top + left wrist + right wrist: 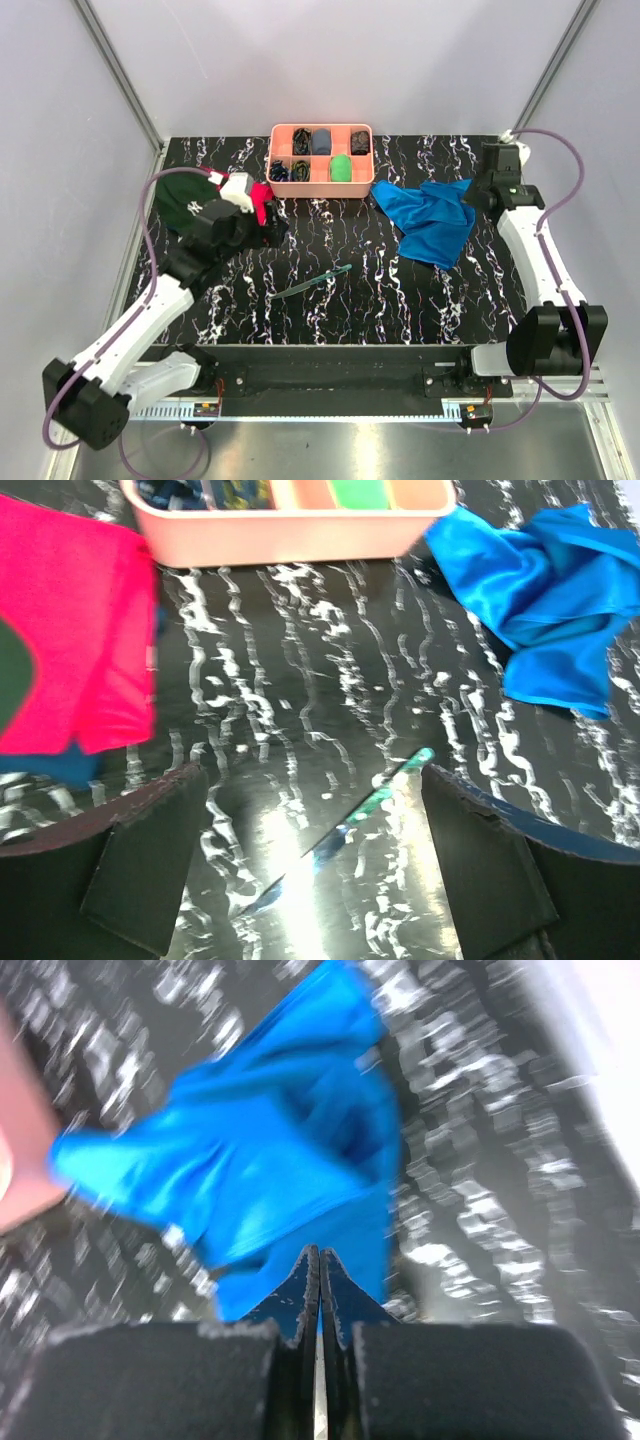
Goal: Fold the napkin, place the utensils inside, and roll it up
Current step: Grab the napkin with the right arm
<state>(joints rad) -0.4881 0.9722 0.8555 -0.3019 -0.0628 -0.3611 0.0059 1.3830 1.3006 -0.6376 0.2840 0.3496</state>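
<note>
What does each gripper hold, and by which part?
Left gripper: nothing, open. Right gripper: shut at the napkin; whether it pinches its edge cannot be told.

Robot lab cell: white panel walls enclose a marble-patterned table.

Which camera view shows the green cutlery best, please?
The top external view: the cutlery lies whole and sharp on the table, at an angle. The left wrist view shows it closer but blurred and partly in glare. The right wrist view does not show it.
</note>
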